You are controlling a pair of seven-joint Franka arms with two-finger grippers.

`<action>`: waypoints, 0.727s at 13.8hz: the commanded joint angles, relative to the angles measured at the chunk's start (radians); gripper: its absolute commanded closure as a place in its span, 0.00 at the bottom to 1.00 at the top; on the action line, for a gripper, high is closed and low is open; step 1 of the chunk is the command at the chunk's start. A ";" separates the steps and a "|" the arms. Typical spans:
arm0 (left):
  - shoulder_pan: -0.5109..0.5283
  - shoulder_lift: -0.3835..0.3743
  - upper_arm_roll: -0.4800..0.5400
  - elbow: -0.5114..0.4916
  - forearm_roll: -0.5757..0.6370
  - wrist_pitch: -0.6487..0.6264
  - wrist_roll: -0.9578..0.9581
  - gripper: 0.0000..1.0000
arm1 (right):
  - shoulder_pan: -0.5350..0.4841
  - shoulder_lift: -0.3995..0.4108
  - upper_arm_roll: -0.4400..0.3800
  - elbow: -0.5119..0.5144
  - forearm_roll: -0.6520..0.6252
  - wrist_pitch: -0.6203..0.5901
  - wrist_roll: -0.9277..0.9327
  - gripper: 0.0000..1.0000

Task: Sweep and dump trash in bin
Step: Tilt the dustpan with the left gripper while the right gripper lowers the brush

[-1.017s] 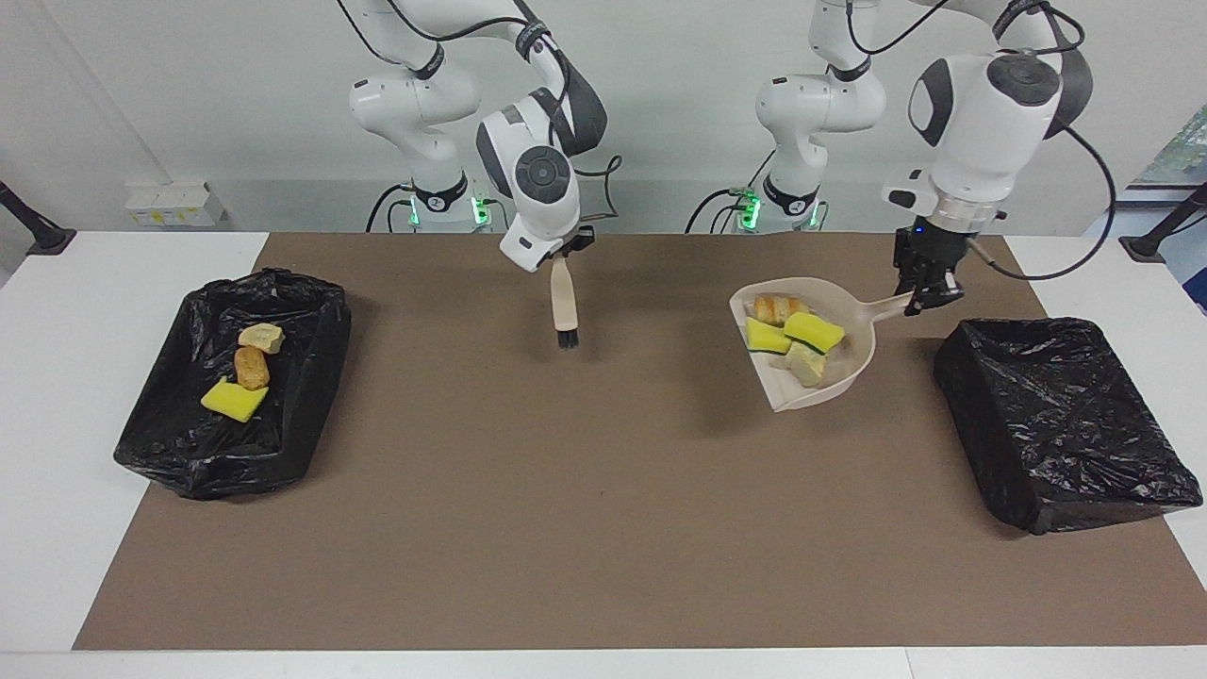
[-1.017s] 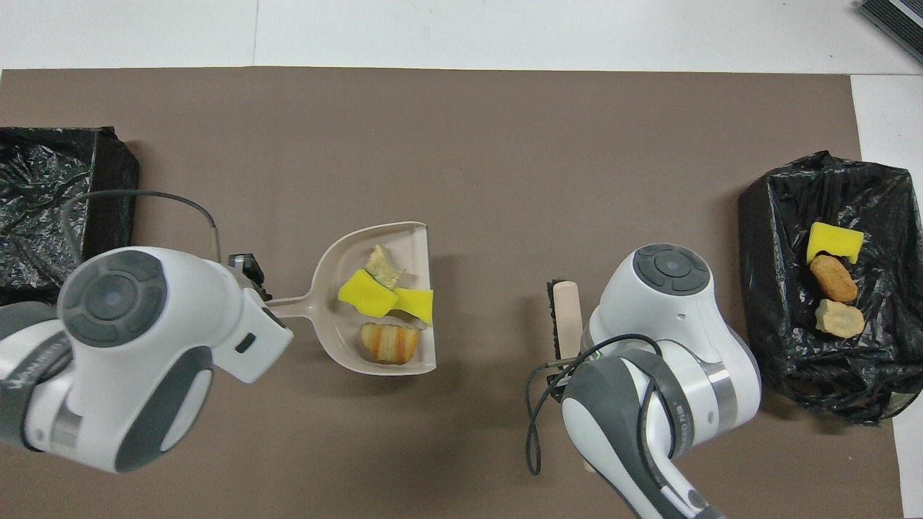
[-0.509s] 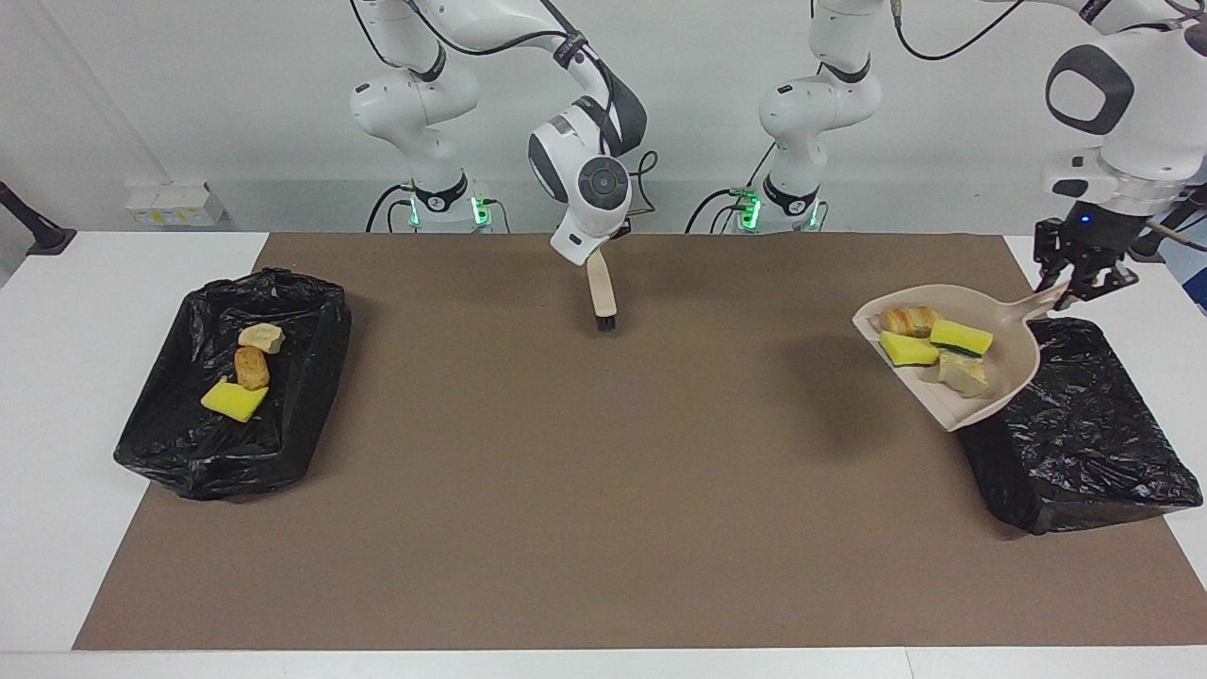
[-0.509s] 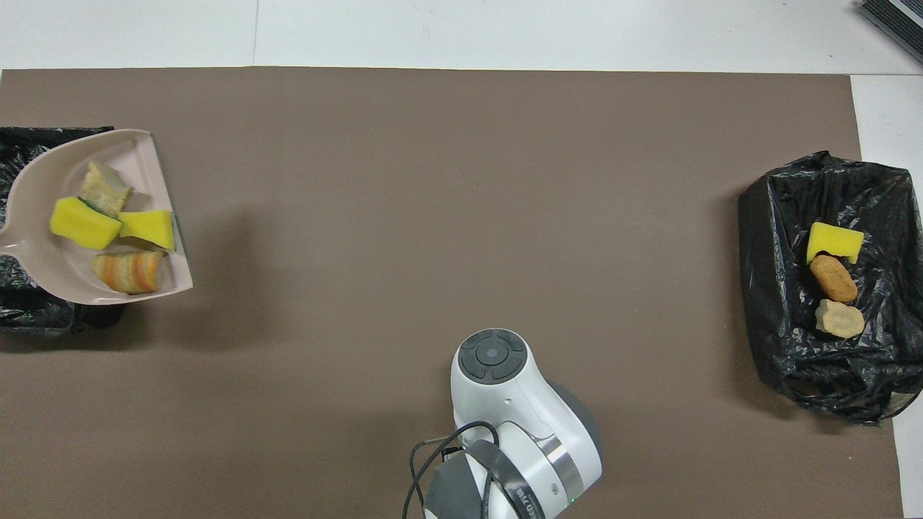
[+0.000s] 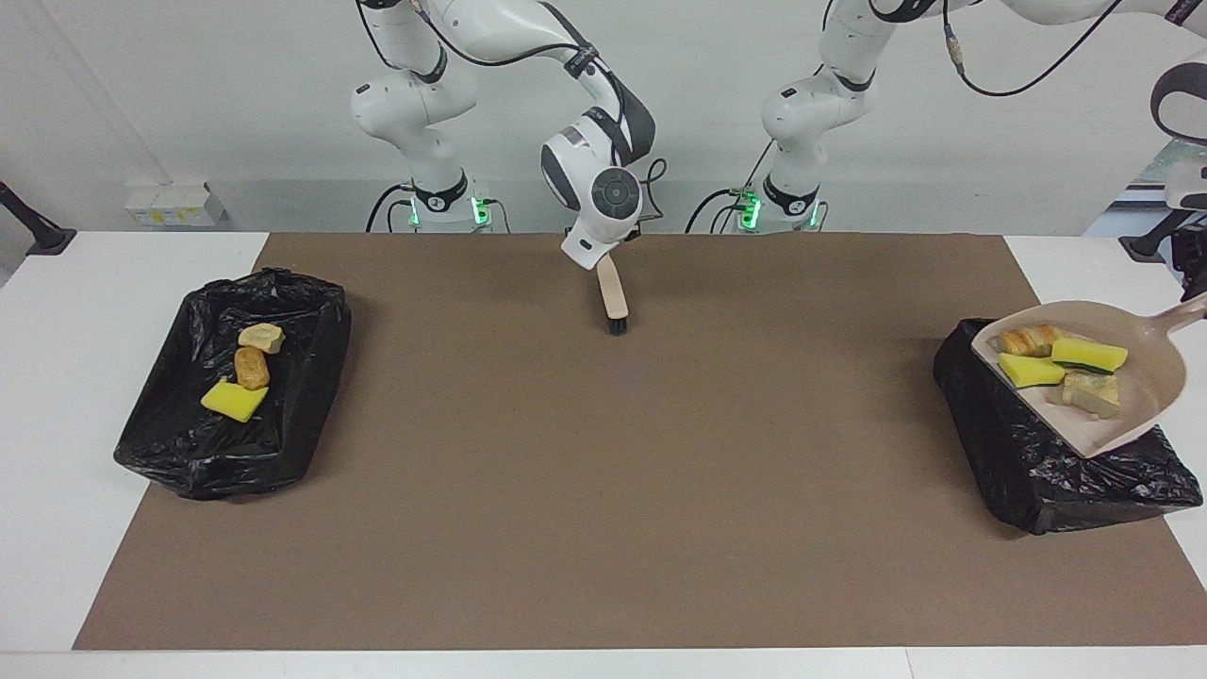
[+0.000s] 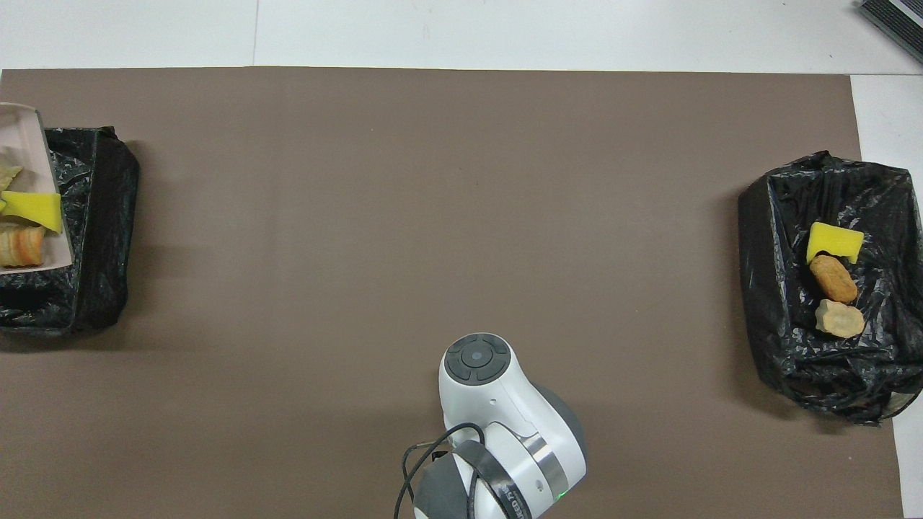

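Note:
My left gripper [image 5: 1198, 281], at the view's edge, holds the beige dustpan [image 5: 1155, 377] by its handle, raised over the black-lined bin [image 5: 1018, 453] at the left arm's end. In the pan lie several pieces of trash: a striped bread lump [image 5: 1030, 339], two yellow sponges [image 5: 1031, 371] and a beige lump [image 5: 1094, 393]. The overhead view shows only the pan's edge [image 6: 21, 122] over that bin [image 6: 94, 216]. My right gripper [image 5: 603, 256] is opening to let go of the beige hand brush [image 5: 615, 297], bristles down on the mat near the robots.
A second black-lined bin [image 5: 189, 443] at the right arm's end holds three scraps: a yellow sponge [image 5: 234, 400], a brown lump [image 5: 251, 368] and a beige lump [image 5: 261, 336]. A brown mat [image 5: 603, 490] covers the table's middle.
My left arm has carried the loaded dustpan from over the mat to above the bin at its end. My right arm has drawn the brush toward the table's middle and nearer the robots.

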 commanded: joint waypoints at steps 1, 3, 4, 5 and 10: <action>0.029 0.041 -0.013 0.046 0.103 0.045 0.022 1.00 | -0.067 -0.002 0.000 0.087 -0.003 -0.111 0.001 0.00; 0.027 0.041 -0.013 0.041 0.181 0.054 0.016 1.00 | -0.128 -0.028 -0.002 0.141 -0.011 -0.185 -0.048 0.00; 0.026 0.041 -0.013 0.036 0.201 0.058 0.017 1.00 | -0.171 -0.036 -0.003 0.156 -0.018 -0.208 -0.085 0.00; 0.026 0.041 -0.014 0.035 0.221 0.060 0.019 1.00 | -0.217 -0.034 -0.003 0.182 -0.035 -0.234 -0.125 0.00; 0.018 0.041 -0.014 0.033 0.334 0.060 0.019 1.00 | -0.402 -0.016 -0.002 0.317 -0.167 -0.325 -0.316 0.00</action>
